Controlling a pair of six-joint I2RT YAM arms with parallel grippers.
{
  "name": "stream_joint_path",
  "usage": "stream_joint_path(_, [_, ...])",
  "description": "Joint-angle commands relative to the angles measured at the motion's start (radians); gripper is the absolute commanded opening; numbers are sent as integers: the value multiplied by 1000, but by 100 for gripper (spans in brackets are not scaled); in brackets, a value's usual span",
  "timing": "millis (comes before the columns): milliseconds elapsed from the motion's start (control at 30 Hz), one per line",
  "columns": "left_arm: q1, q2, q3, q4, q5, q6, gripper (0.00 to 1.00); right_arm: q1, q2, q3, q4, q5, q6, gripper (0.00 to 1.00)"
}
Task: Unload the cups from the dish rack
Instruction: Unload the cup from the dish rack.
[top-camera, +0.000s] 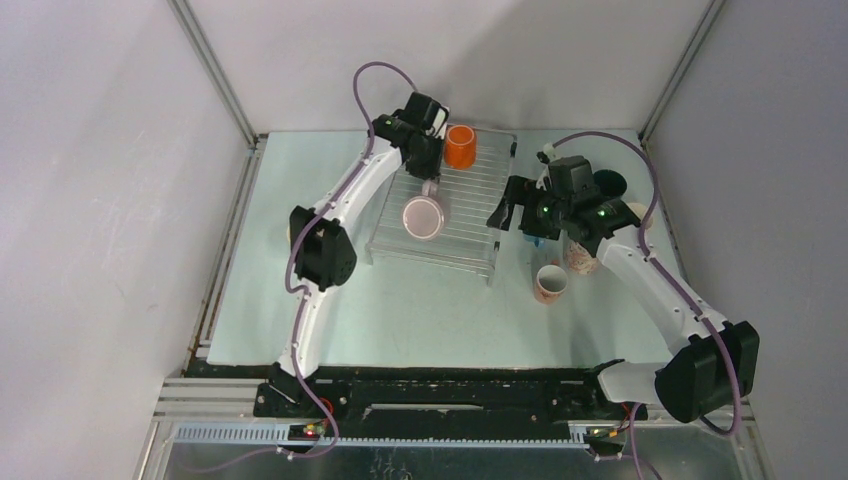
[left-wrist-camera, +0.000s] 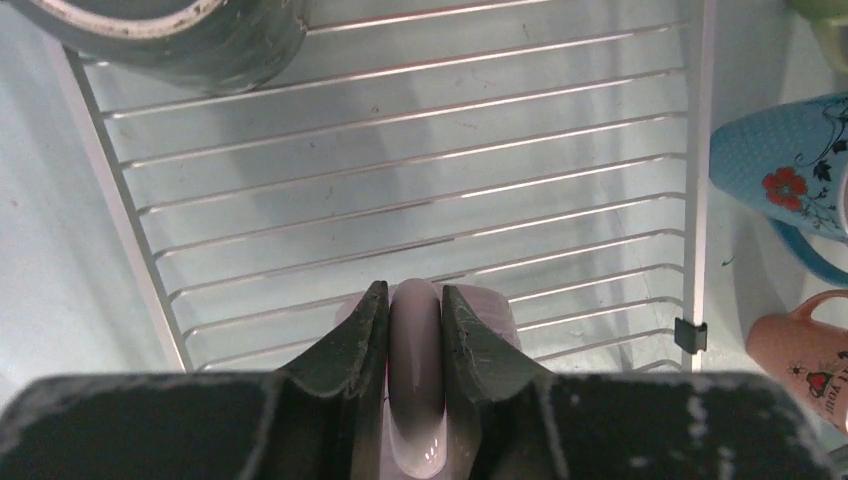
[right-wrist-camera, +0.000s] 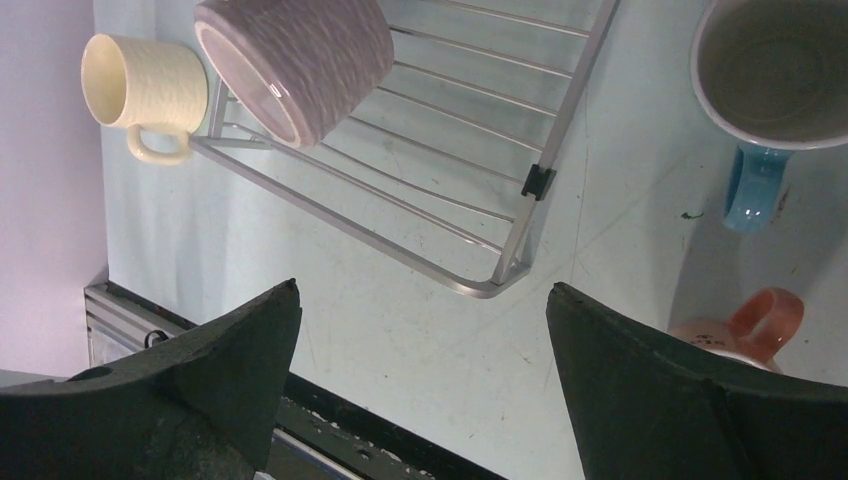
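Over the far half of the dish rack (top-camera: 440, 225) the left arm reaches up from its base, elbow bent out to the left and wrist turned down. The left gripper (top-camera: 430, 183) is nearly closed, its two fingers pinching the handle of a lilac mug (top-camera: 424, 216). The right arm comes in from the right corner with its forearm low. The right gripper (top-camera: 508, 205) hangs just off the rack's right edge with its jaws spread wide and nothing between them.

From above, the lilac mug sits near the middle of the wires. Its base is turned up and toward the near edge, its handle points to the far side, and its long axis is tilted rather than upright. Whether it rests on the wires or is lifted clear I cannot tell. An orange cup (top-camera: 460, 146) stands at the rack's far edge.

Only the left wrist view shows the grip itself: the dark fingers (left-wrist-camera: 355, 345) press on either side of the pale handle (left-wrist-camera: 415, 390). It also shows a blue mug (left-wrist-camera: 780, 165) with a red flower and a salmon mug (left-wrist-camera: 800, 350) on the table (top-camera: 400, 310) beside the rack's right rail, and a grey cup (left-wrist-camera: 170, 35) at the upper left.

Only the right wrist view shows the lilac mug's ribbed side (right-wrist-camera: 320, 55), leaning mouth-down toward the rack's edge. A cream mug (right-wrist-camera: 140, 85) lies on its side beyond that corner, its mouth toward the wall and its handle toward the near edge.
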Motion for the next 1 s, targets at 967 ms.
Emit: stream_joint_path(967, [-48, -143, -182, -17, -116, -38, 24, 62, 6, -2, 11, 60, 13, 99])
